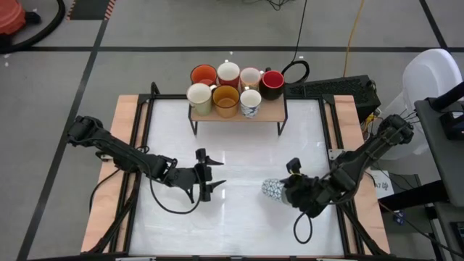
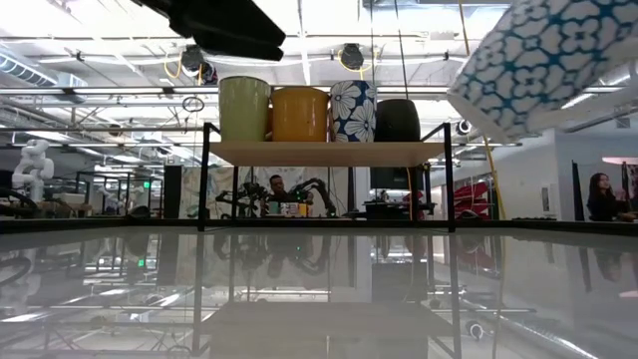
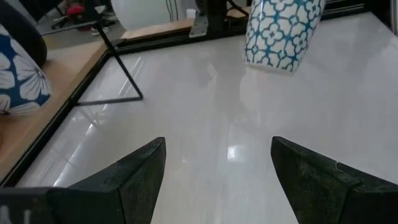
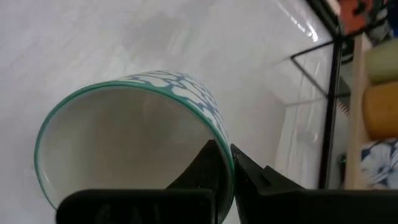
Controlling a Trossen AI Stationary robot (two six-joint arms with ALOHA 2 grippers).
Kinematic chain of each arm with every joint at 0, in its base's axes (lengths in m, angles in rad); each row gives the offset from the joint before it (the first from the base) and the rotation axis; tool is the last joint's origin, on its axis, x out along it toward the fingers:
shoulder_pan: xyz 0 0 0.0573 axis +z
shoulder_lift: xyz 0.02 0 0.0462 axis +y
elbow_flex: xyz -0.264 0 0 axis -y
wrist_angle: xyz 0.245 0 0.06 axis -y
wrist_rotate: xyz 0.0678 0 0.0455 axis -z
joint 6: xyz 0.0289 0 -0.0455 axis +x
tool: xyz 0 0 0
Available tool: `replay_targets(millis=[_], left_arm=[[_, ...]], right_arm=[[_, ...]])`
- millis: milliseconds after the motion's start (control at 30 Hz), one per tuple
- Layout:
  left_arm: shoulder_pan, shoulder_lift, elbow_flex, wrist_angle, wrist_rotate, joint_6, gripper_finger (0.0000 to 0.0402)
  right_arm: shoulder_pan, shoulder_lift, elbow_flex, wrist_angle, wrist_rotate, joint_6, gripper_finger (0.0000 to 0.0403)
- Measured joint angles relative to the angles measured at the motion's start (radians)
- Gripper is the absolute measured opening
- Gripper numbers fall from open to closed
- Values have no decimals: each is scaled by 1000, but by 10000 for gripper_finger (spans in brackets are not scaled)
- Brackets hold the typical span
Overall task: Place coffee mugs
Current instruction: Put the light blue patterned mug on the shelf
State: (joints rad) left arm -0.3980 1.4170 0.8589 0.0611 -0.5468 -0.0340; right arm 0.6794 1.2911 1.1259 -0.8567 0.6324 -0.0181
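The right gripper [image 4: 225, 163] is clamped on the rim of the blue-patterned mug [image 1: 272, 190], held tilted above the table [image 1: 239, 138]. The left gripper [image 1: 211, 175] waits, fingers apart. Seven mugs [image 1: 226, 101] stand on the far shelf [image 1: 270, 111].

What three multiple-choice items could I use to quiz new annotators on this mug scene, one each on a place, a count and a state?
1. Where is the blue-patterned mug?
A. On the shelf
B. In the right gripper, off the table
C. Standing on the table by the left gripper

2. How many mugs are on the shelf?
A. Five
B. Seven
C. Nine

3. How are the left gripper's fingers?
A. Open, holding nothing
B. Shut on a mug
C. Shut, empty

Key: 1 B, the right wrist view shows the fingers pinching its rim and the low view shows it lifted; 2 B, the high view shows four behind and three in front; 3 A, the left wrist view shows bare table between the spread fingers.
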Motion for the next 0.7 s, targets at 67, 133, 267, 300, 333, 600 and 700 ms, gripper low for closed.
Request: replay_targets(millis=[67,133,267,300,333,600,700], left_arm=[[0,15,0,13,9,6,295],[0,31,0,17,25,14,308],[8,92,1,104,78,30,355],[11,108,-1,130,91,33,369],[15,126,-1,169,113,38,382],[42,188,0,303,199,57,393],[52,194,0,303,234,48,393]], right_arm=[[-13,0,0,27,1,-59,4],[-27,0,0,59,0,-115,5],[-54,0,0,107,1,-229,5],[-61,0,0,117,1,-255,5],[-66,0,0,126,1,-279,5],[-102,0,0,153,-2,-458,5],[-111,0,0,161,-3,-532,5]])
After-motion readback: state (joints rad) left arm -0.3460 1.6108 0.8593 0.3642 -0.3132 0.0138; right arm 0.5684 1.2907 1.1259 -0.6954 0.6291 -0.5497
